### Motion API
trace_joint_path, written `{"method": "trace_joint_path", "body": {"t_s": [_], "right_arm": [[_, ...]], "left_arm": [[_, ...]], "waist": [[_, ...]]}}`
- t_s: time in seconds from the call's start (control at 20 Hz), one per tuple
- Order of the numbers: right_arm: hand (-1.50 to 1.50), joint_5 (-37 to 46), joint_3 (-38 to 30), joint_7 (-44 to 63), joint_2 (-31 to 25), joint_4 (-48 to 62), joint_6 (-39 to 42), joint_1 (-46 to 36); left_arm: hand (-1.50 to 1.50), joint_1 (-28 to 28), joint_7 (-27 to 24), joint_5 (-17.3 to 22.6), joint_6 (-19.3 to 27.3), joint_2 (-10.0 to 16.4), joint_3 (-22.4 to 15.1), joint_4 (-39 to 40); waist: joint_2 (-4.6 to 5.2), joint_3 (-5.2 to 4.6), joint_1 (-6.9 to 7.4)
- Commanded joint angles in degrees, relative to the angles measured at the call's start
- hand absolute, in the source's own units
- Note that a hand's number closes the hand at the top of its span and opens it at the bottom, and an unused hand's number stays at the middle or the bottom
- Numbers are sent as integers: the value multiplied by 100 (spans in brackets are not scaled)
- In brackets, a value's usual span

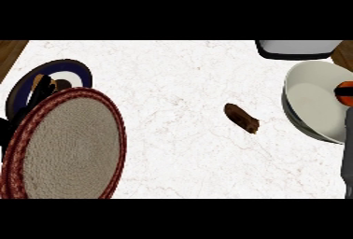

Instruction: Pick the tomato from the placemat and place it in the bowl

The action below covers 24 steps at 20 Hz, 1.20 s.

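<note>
The round woven placemat with a dark red rim lies at the left, and nothing rests on it. At the right edge, over the pale bowl, shows a slice of the orange-red tomato. A black finger of my right hand crosses it. Most of that hand is cut off by the edge, and its grey forearm rises from below. A dark bit of my left hand shows at the left edge beside the placemat.
A dark blue plate holding brown items sits behind the placemat. A brown oblong food item lies mid-counter. A grey container with a black rim stands at the back right. Wooden floor shows past the counter's corners.
</note>
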Motion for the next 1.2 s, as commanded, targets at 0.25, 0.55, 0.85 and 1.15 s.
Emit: {"method": "trace_joint_path", "body": {"t_s": [0.25,0.55,0.85,1.15], "right_arm": [[-150,-1203,-250,-1028,573,-2005,-2372,262],[-150,-2082,-174,-1105,1506,-4447,-1774,2050],[-150,-3123,903,-385,1529,-6365,-1765,4160],[-150,-3851,2099,-471,1535,-7827,-2678,6051]], "left_arm": [[0,-62,-45,-19,54,2,85,151],[0,195,-140,99,-124,197,278,-14],[0,173,-176,-100,52,-143,-16,58],[0,52,-52,-63,23,-78,75,105]], "waist": [[-35,3,-146],[-73,-10,-209],[-43,-5,-181],[-16,-1,-140]]}}
